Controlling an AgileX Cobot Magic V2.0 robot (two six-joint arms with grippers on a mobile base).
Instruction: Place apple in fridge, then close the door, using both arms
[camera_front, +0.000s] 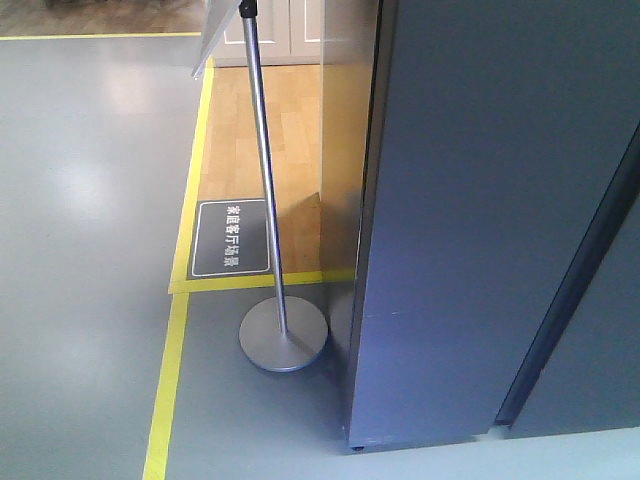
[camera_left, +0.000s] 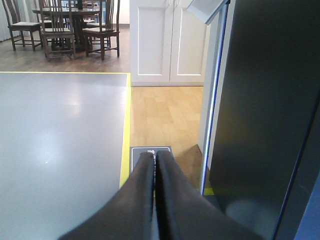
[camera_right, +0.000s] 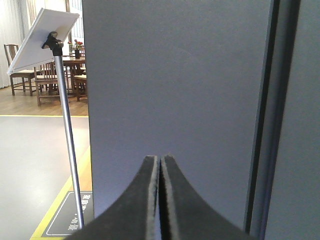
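Observation:
The apple is out of view in all three views. The fridge (camera_front: 470, 220) is a tall dark grey body that fills the right of the front view. Its door (camera_right: 175, 75) shows only its dark grey outer face, close ahead in the right wrist view, and no white inside shows. My left gripper (camera_left: 154, 153) is shut with nothing between its fingers and points at the floor left of the fridge (camera_left: 265, 100). My right gripper (camera_right: 160, 157) is also shut and empty, just in front of the door's face. Neither gripper shows in the front view.
A sign stand with a silver pole (camera_front: 265, 170) and round base (camera_front: 283, 338) stands just left of the fridge. A dark floor plate (camera_front: 232, 238) and yellow floor tape (camera_front: 170, 380) lie by it. Another dark grey panel (camera_front: 600, 350) adjoins on the right. Table and chairs (camera_left: 70, 25) stand far back.

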